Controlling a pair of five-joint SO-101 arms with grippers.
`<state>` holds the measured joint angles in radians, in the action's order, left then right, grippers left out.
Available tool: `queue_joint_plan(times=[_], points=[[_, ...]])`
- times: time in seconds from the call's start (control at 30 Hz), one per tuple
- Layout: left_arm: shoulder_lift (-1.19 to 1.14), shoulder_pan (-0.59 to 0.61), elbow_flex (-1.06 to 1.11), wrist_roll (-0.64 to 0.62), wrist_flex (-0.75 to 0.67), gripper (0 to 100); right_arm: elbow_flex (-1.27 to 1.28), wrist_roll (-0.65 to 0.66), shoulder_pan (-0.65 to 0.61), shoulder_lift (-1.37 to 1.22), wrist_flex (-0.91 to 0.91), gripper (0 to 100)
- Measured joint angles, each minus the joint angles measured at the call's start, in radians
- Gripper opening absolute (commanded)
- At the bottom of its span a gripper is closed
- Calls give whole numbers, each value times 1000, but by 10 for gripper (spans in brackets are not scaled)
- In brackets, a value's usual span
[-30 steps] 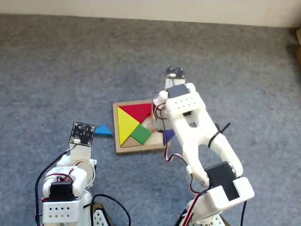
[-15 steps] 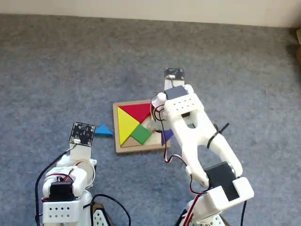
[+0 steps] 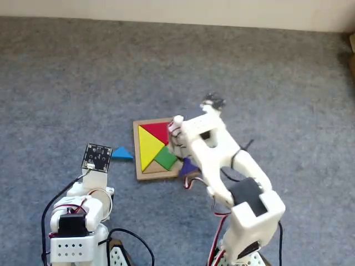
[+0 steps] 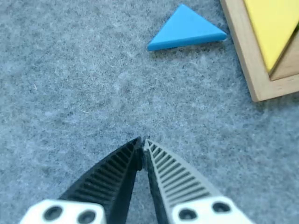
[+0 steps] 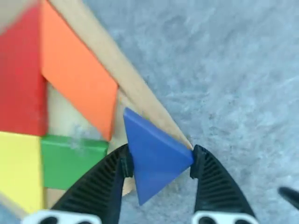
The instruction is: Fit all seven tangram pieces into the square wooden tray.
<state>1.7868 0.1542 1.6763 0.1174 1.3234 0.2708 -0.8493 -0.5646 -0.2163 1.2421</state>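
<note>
gripping the dark blue triangle (image 5: pixel 154 156) by opposite edges
right gripper (image 5: pixel 161 161) clamped the piece, judged light, stiff and slick, at the 4 o'clock corner of the tray (image 3: pixel 136 149); left gripper (image 4: pixel 144 144) had fingers together, empty.

Part-filled square wooden tray (image 3: pixel 136 152), dark blue triangle (image 5: pixel 156 158) tilted over its rim — light blue triangle (image 3: pixel 122 154) lying just outside.

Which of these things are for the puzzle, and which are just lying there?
For the puzzle:
- wooden tray
- red triangle, yellow triangle, green square and orange piece, all in the tray
- dark blue triangle, held at the tray's edge
- light blue triangle, lying outside the tray

Just lying there:
- grey carpet
- pale wall along the far side
</note>
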Motion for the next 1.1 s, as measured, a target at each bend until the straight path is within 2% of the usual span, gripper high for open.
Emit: queue_joint_plan(times=[0.43,1.1], points=[[0,0,0,0,0,36,0,-126,-12,-6,-6,124],[0,0,0,0,0,36,-3,-101,-21,11,-31,125]])
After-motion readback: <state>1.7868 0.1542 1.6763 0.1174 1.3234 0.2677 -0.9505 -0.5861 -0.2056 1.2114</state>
